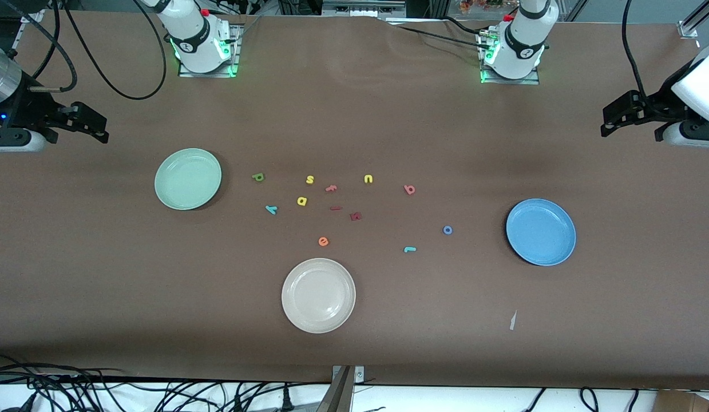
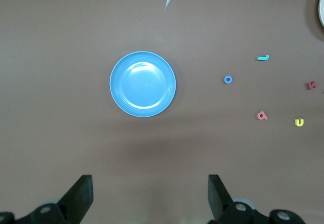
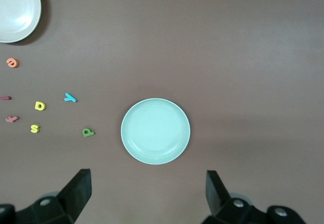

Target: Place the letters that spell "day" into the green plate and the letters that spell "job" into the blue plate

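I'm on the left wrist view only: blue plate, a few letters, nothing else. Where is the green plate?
Observer: The green plate sits toward the right arm's end of the table, with no letter in it.
Operator: And the letters for day?
Observer: The olive d, yellow a and teal y lie loose on the table beside that plate, toward the middle.
Operator: What about the right claw?
Observer: The right claw hangs open above the table near the green plate, holding nothing.
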Controlling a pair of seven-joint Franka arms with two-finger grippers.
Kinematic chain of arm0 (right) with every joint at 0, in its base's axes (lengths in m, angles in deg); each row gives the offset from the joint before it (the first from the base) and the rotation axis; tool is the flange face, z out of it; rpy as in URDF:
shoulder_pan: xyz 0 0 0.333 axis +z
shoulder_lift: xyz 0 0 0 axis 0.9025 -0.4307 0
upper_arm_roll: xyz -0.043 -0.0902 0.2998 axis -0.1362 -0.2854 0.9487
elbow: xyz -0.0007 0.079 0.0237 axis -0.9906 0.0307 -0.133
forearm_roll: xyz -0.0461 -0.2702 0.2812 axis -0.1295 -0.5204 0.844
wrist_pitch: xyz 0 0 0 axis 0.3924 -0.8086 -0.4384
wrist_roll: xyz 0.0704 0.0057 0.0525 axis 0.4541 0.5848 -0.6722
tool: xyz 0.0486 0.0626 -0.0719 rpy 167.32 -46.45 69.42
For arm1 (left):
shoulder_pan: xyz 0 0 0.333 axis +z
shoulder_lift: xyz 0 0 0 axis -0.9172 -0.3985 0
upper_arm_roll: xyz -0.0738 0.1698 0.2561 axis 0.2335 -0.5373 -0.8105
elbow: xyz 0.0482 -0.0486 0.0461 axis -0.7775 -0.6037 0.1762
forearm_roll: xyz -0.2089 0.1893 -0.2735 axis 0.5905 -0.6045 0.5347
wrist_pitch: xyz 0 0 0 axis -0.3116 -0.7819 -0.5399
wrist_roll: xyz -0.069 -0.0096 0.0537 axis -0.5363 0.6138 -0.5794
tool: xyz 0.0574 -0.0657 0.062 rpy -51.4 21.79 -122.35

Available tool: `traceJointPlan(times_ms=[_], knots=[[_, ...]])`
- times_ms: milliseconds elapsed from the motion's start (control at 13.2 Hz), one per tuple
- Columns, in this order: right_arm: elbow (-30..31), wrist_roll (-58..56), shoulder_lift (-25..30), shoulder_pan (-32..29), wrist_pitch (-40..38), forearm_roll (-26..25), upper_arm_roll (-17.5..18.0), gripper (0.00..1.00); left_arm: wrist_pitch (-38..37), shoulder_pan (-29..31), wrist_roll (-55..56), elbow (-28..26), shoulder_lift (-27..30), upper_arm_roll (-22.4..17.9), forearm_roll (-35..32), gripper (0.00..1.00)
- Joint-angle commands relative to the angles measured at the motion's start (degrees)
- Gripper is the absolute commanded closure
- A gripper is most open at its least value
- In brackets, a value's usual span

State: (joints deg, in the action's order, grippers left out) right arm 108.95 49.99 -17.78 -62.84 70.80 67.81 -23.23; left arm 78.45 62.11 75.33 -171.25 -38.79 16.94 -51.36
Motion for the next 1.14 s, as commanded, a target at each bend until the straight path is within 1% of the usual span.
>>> traceJointPlan(times_ms=[0,379,758,1061], knots=[[0.85,-0.22,0.75,-0.06,0.16,0.41,-0.24,0.0,-1.12,-0.34,0.54,1.19,0.04,0.3,1.02,0.0],[0.85,-0.22,0.75,-0.06,0.16,0.41,-0.24,0.0,-1.2,-0.52,0.72,1.28,0.04,1.53,0.93,0.0],[0.85,-0.22,0.75,-0.06,0.16,0.41,-0.24,0.0,-1.47,1.59,0.02,1.28,0.04,0.74,0.93,0.0],[0.85,0.65,0.84,-0.06,-0.8,0.32,-0.06,0.0,-1.47,1.68,0.02,1.28,0.04,0.74,0.93,0.0]])
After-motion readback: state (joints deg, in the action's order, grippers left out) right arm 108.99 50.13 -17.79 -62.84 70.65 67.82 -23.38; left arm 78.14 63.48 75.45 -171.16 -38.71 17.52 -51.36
